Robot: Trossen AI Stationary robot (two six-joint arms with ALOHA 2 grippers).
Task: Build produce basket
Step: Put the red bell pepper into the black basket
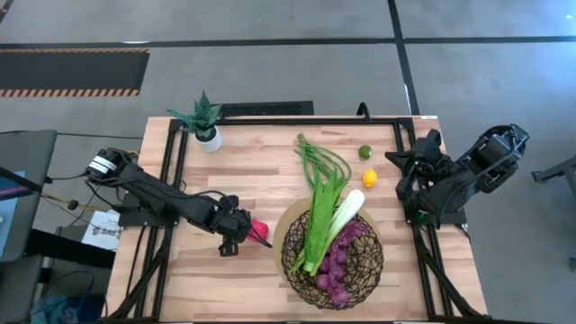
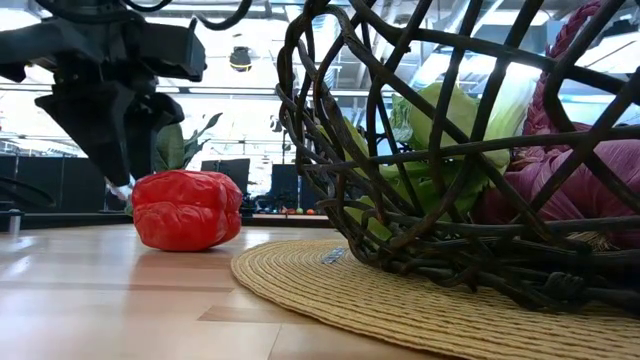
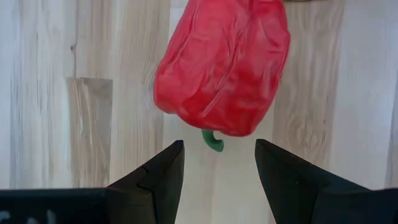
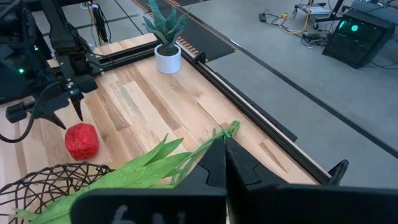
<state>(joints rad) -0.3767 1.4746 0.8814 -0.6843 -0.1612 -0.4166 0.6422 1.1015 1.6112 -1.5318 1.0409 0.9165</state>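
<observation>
A red pepper (image 1: 259,229) lies on its side on the wooden table, just left of the basket (image 1: 360,279). Its green stem (image 3: 212,140) points at my left gripper (image 3: 219,145). That gripper is open and tilted steeply down, with one fingertip on either side of the stem and a gap to the pepper (image 3: 224,62). The dark woven wire basket holds a braided string of purple onions (image 1: 340,261), a white-green leek (image 1: 346,214) and green leafy stalks (image 1: 317,220) whose far ends stick out over the rim. My right gripper (image 4: 225,155) is shut, held high over the table's right edge.
The basket stands on a round straw mat (image 2: 400,290). Beyond it lie looped green beans (image 1: 322,160), a lemon (image 1: 370,178) and a lime (image 1: 365,152). A small potted plant (image 1: 206,121) stands at the far left. Black rails (image 1: 171,171) line the table's sides.
</observation>
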